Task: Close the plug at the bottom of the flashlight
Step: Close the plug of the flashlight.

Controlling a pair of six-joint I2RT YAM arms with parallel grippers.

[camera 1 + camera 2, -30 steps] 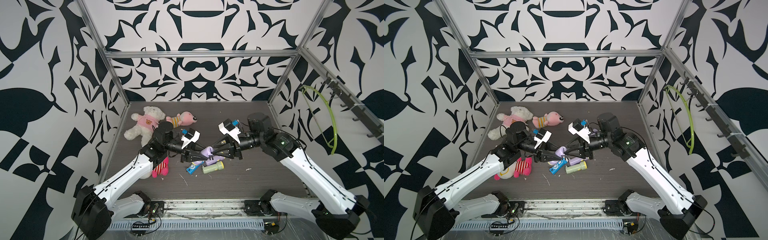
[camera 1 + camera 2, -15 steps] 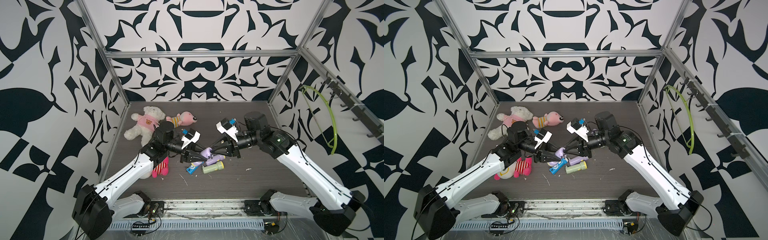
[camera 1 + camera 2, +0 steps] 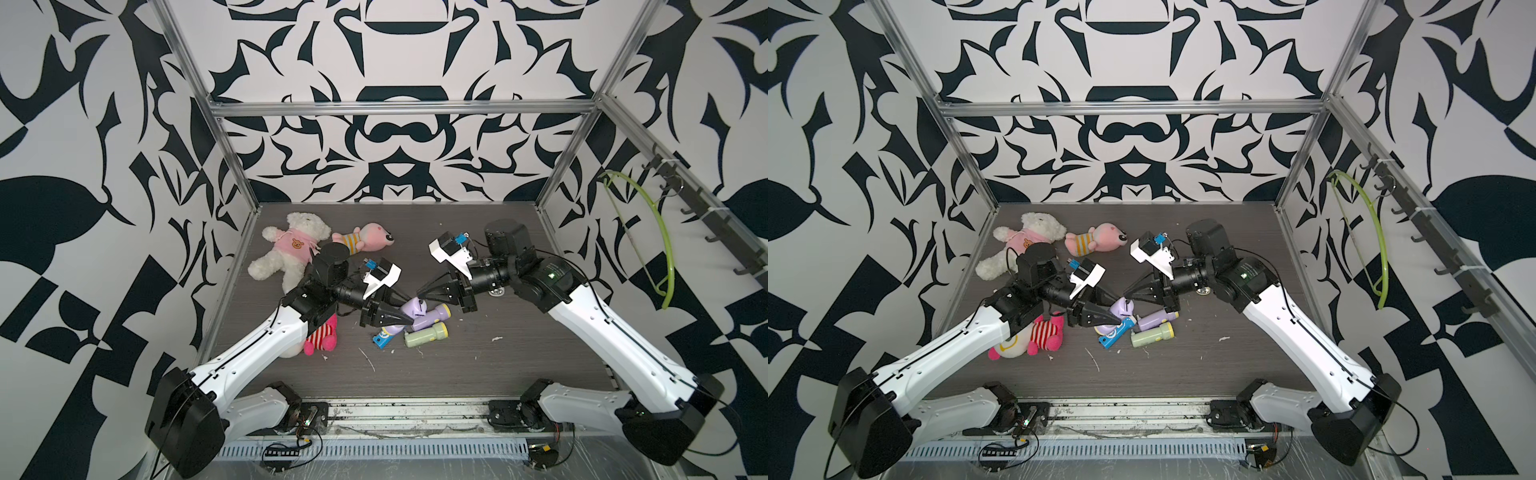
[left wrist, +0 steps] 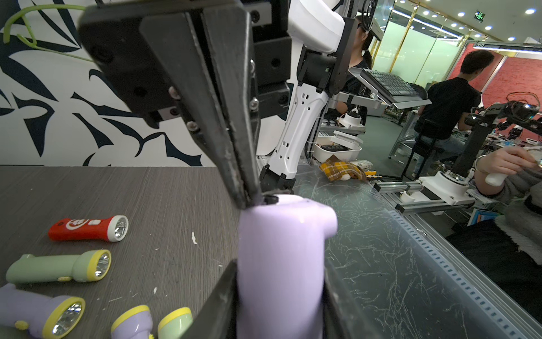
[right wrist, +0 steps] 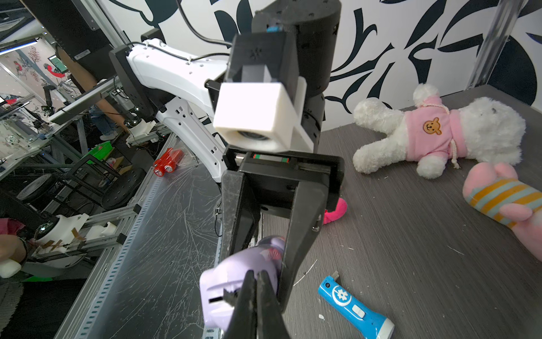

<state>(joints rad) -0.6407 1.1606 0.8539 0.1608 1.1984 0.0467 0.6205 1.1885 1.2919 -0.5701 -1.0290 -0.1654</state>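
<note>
My left gripper (image 3: 409, 320) (image 4: 280, 296) is shut on the body of a lilac flashlight (image 3: 414, 309) (image 3: 1122, 308) (image 4: 281, 264) and holds it above the table. The flashlight's bottom end points at my right gripper (image 3: 419, 291) (image 3: 1126, 294) (image 5: 255, 277). That gripper is shut, with its closed tips against the bottom end. In the right wrist view a small black plug (image 5: 230, 295) sticks out next to a slot, just beside the tips. From the left wrist the plug (image 4: 270, 199) shows as a dark bit at the tips.
Under the grippers on the table lie a blue flashlight (image 3: 384, 338) (image 5: 352, 308), a green one (image 3: 426, 336) (image 4: 58, 267) and another lilac one (image 3: 432, 318). A red flashlight (image 4: 88, 229) lies further off. A white bear (image 3: 291, 249), a pink toy (image 3: 365, 239) and a striped plush (image 3: 320, 336) lie to the left.
My right gripper has shut and moved left, up to the bottom end of the held flashlight. The left gripper has kept its hold and barely moved.
</note>
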